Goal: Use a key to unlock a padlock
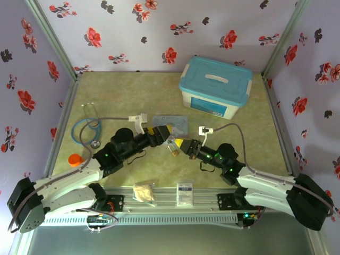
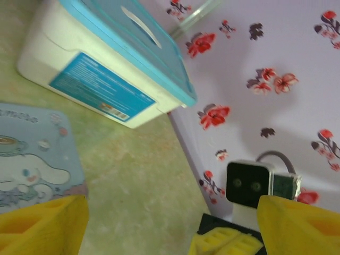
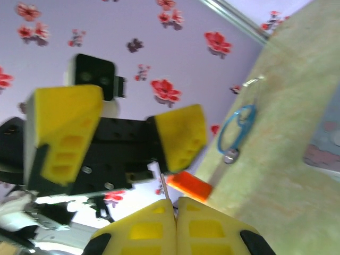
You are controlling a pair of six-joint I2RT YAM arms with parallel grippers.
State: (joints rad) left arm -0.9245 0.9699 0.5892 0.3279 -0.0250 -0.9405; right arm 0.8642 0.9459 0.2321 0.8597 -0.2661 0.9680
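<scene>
Key: thin grey blade pinched betw. the closed yellow jaws of right gripper, tip pointing toward left gripper, whose jaws stand wide open. Padlock: prob. the small brass-coloured item hanging from key just below the two gripper tips; top view too coarse to confirm. Blue-lidded box sits far right, stethoscope at left, both well apart from grippers.

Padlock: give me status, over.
Left pincer open, empty. Right pincer shut on key. Padlock apparently hanging from key between them. Nothing in the way.
</scene>
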